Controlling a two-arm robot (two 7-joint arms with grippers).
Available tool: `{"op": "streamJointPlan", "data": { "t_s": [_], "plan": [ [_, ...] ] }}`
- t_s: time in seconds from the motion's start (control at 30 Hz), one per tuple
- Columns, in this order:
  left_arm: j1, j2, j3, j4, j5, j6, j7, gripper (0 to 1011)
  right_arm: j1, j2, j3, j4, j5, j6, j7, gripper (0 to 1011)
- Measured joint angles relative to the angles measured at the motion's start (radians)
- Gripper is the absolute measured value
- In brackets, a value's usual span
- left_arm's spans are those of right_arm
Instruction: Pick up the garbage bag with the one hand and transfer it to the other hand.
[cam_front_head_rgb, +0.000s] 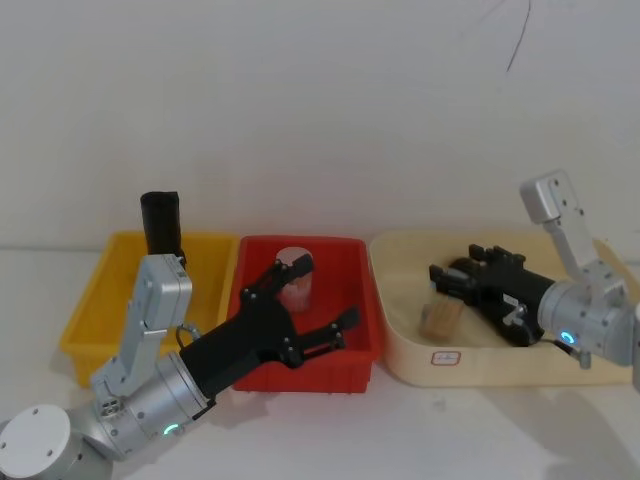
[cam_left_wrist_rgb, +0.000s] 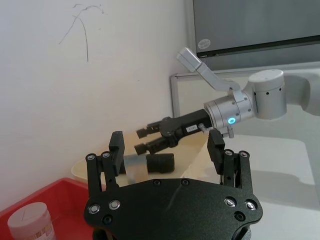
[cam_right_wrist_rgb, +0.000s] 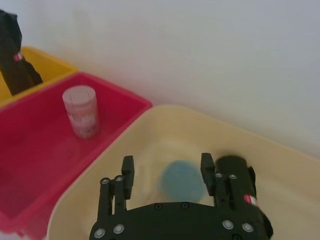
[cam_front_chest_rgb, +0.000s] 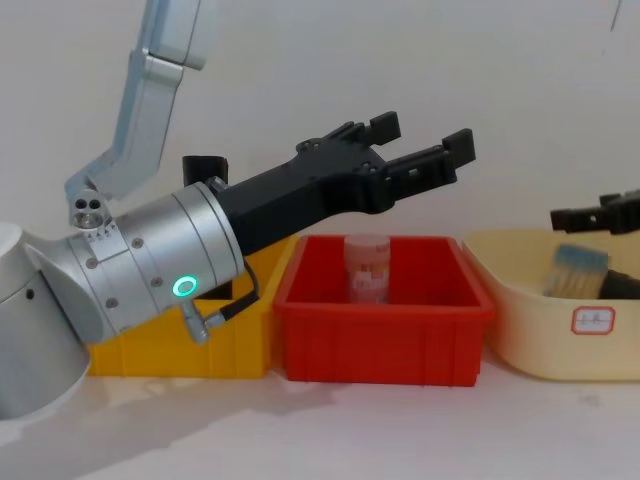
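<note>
The garbage bag (cam_front_head_rgb: 160, 222) is not between any fingers. It is on its way down into the cream bin at the right of the head view, just let go by the right gripper.

The left gripper (cam_front_head_rgb: 325, 292) has its two fingers spread wide and holds nothing. It hangs over the red bin (cam_front_head_rgb: 330, 375), just beside a white pot (cam_front_head_rgb: 295, 280) that stands there, and its fingertips point to the right of the frame. So the bag is ahead of these fingers, off to the right of them, at the cream bin. I think this gripper need not grasp anything now and can stay still.

The right gripper (cam_left_wrist_rgb: 141, 140) also has its fingers apart and empty. It is over the cream bin (cam_front_head_rgb: 480, 365) at the right, where a black roll (cam_left_wrist_rgb: 161, 162) lies on its side. This gripper is close to the bag, so the right arm is clearly the nearer one.
</note>
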Motion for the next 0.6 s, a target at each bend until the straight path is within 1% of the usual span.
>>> {"op": "streamJointPlan", "data": {
  "t_s": [0.03,0.07,0.13,0.27,0.43,0.57,0.6],
  "plan": [
    [0.000,0.000,0.000,0.000,0.000,0.000,0.000,1000,-0.003,0.002,0.001,-0.002,0.000,0.002,0.000,793],
    [0.000,0.000,0.000,0.000,0.000,0.000,0.000,1000,-0.011,0.006,0.002,-0.006,-0.001,0.005,0.000,847],
    [0.000,0.000,0.000,0.000,0.000,0.000,0.000,1000,-0.017,0.009,0.004,-0.011,-0.001,0.006,0.000,874],
    [0.000,0.000,0.000,0.000,0.000,0.000,0.000,1000,-0.040,0.017,0.015,-0.035,0.002,0.006,0.001,1001],
    [0.000,0.000,0.000,0.000,0.000,0.000,0.000,1000,-0.070,0.025,0.032,-0.080,0.018,-0.006,0.002,1000],
    [0.000,0.000,0.000,0.000,0.000,0.000,0.000,1000,-0.105,0.030,0.051,-0.136,0.041,-0.018,0.008,1000],
    [0.000,0.000,0.000,0.000,0.000,0.000,0.000,1000,-0.119,0.032,0.058,-0.159,0.053,-0.024,0.011,1000]
  ]
}}
